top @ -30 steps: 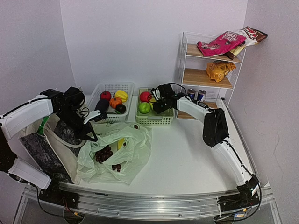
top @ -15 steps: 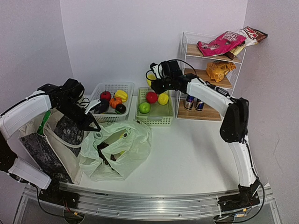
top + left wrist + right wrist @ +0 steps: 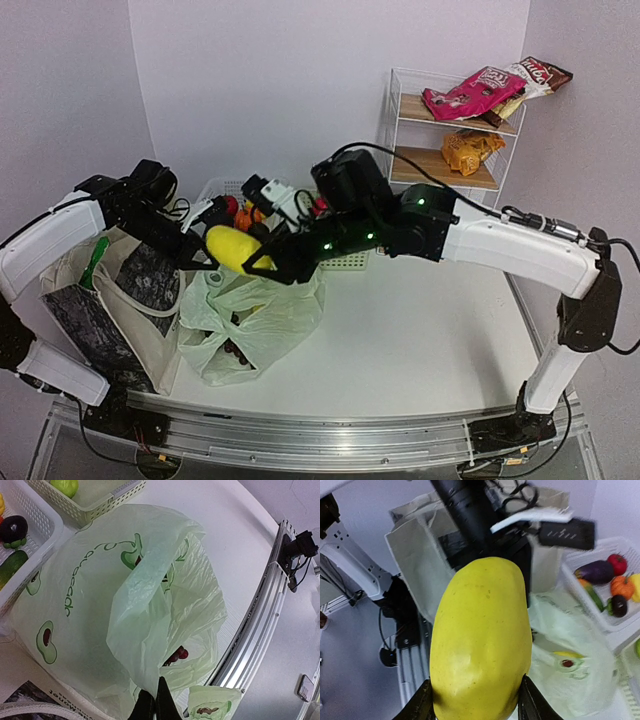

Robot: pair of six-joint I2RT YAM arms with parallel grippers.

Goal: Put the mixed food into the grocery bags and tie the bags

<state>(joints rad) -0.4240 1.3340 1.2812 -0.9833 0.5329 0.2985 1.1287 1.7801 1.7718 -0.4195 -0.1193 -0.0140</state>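
My left gripper (image 3: 152, 704) is pinched tight on a fold of the avocado-print plastic bag (image 3: 90, 585). Its two fingers meet at the bottom edge of the left wrist view, with the thin pale-green film drawn up between them. Behind that lifted fold the bag gapes, and dark purple grapes (image 3: 178, 654) show low inside it, right of centre.

My right gripper (image 3: 475, 707) is half spread around a yellow oval fruit (image 3: 480, 640) (smooth and mango-shaped; I cannot name it more surely). One finger presses on each flank at the bottom of the right wrist view.

In the top view my right arm stretches across the middle of the frame to left of centre. The fruit hangs just above the bag's upper left rim, close beside my left wrist; whether it touches the film I cannot tell. The bag slumps on the white table (image 3: 420, 340), low and left of centre. Just beside it, at the left edge, stands the cream canvas tote (image 3: 95, 300) with its dark grey panel.

The white basket (image 3: 35, 530) lies in the upper left of the left wrist view and holds a dark eggplant (image 3: 13, 527). On the wire rack (image 3: 425, 165) in the upper right of the top view, an orange crisp packet (image 3: 470, 150) lies on the middle shelf and a pink crisp packet (image 3: 470, 92) on the top one.
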